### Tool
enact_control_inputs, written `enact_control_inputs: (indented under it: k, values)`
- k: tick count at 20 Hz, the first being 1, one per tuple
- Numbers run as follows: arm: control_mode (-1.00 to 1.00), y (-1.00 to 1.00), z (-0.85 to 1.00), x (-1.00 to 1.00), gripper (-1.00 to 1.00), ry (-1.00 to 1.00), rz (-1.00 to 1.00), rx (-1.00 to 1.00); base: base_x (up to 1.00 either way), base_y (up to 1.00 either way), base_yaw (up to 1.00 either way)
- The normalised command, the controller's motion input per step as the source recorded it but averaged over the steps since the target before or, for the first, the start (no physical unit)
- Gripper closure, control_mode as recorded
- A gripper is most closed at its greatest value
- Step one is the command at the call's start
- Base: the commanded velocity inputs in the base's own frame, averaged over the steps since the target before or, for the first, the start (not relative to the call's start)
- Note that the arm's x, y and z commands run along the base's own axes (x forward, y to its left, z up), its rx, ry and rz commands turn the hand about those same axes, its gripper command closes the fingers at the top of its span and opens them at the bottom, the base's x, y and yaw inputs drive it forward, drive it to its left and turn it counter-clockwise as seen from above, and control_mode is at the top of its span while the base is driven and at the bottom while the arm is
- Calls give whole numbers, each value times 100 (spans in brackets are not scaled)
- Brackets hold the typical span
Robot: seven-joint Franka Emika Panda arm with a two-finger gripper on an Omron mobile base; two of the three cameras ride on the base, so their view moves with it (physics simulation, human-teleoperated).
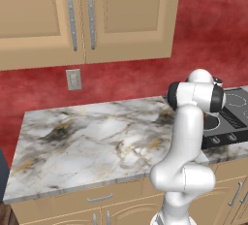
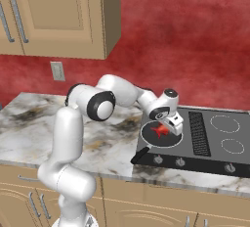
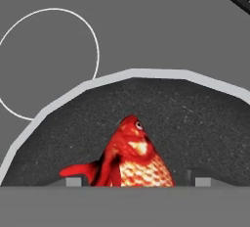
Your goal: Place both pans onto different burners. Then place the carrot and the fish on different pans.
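While our arm reaches out over the cooktop [image 2: 210,140], our gripper [image 2: 172,127] hangs right above a pan [image 2: 149,134]. That pan sits on the near left part of the cooktop, and its black handle [image 2: 138,156] points toward the front edge, past the knobs. The red fish [image 2: 159,130] lies inside the pan. From the hand view we see the fish [image 3: 132,160] close up, low between our two finger tips [image 3: 73,182], with its head pointing up and its tail out to the left. Our jaws stand apart, one on each side of the fish, and we cannot tell if they touch it. A white burner ring [image 3: 49,62] shows on the grey top just beside the pan's pale rim [image 3: 161,74]. The marble surface [image 1: 92,141] spreads out to the left of the cooktop, below the wooden cupboards [image 1: 82,15].
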Motion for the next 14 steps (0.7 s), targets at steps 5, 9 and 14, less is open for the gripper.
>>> enact_control_inputs:
  k: [5, 9, 14]
  values:
    - [-100, 0, 4, -6, -100, 0, 0, 0, 0, 0, 0]
    - [-100, 1, 23, -5, -100, -1, 0, 0, 0, 0, 0]
    - [-100, 3, 29, -15, -100, -4, 0, 0, 0, 0, 0]
